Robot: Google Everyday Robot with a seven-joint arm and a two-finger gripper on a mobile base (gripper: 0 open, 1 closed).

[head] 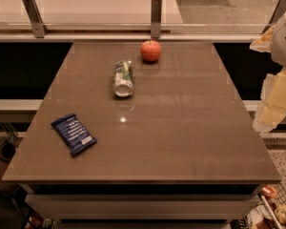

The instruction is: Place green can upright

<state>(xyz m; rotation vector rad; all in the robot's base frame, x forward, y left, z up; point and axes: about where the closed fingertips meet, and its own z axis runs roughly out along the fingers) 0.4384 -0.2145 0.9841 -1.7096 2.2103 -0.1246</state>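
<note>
The green can [123, 78] lies on its side on the brown table [181, 137], left of centre toward the back, with one silver end facing the front. A red apple [151, 50] stands just behind and to the right of it. My gripper [272, 101] is at the right edge of the view, beyond the table's right side and far from the can. It holds nothing that shows.
A blue snack bar [74, 134] lies flat near the table's front left. A glass railing with metal posts [156, 15] runs behind the table. Clutter sits on the floor at the bottom right [271, 209].
</note>
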